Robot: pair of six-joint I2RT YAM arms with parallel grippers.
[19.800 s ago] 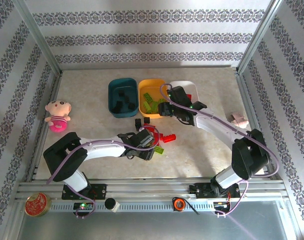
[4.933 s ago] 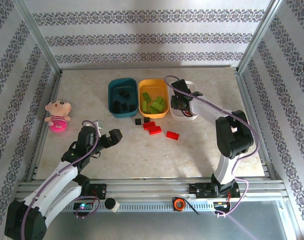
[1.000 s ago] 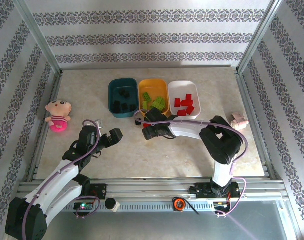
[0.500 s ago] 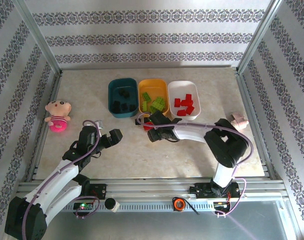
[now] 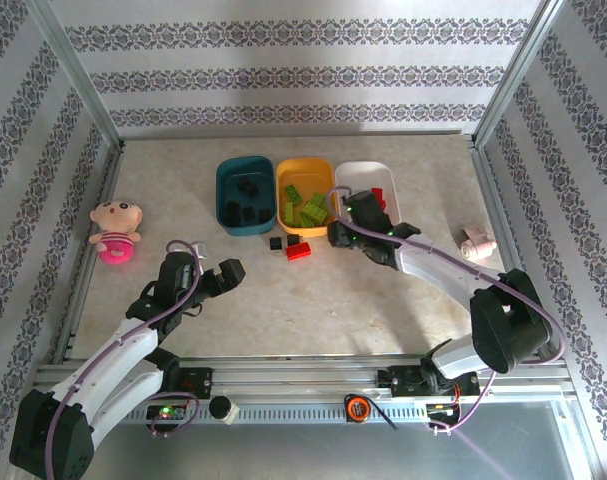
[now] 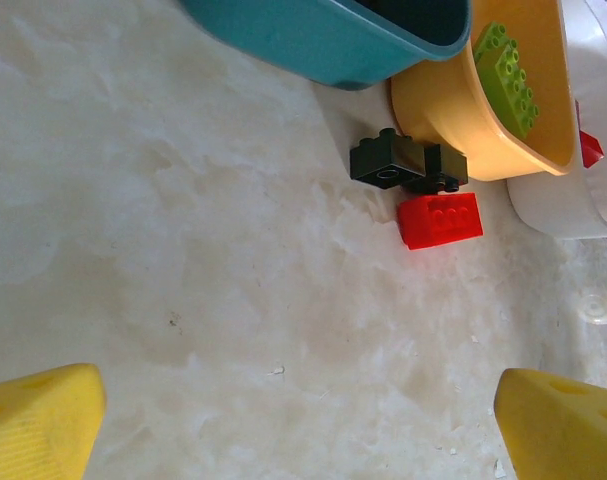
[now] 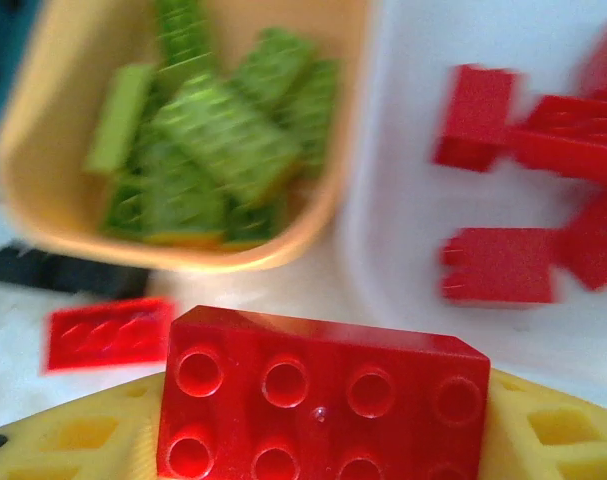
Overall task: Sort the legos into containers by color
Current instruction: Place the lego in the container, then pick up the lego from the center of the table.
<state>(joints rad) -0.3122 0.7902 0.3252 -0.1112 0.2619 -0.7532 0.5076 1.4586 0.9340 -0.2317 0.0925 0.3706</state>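
Right gripper pinches a red brick between its yellow fingers, studs toward the wrist camera. We see it at the near right corner of the orange-yellow tub, where that tub meets the white tub. Left gripper has fingers spread wide with nothing between them, over bare table, well off to the near left of the orange-yellow tub. Green legos sit inside the orange-yellow tub, red legos in the white tub on its right, black legos in the teal tub on its left. Unsorted on the table just off its near edge: two black bricks close to each other and a loose red brick right beside them. Plush doll lies far left of the orange-yellow tub.
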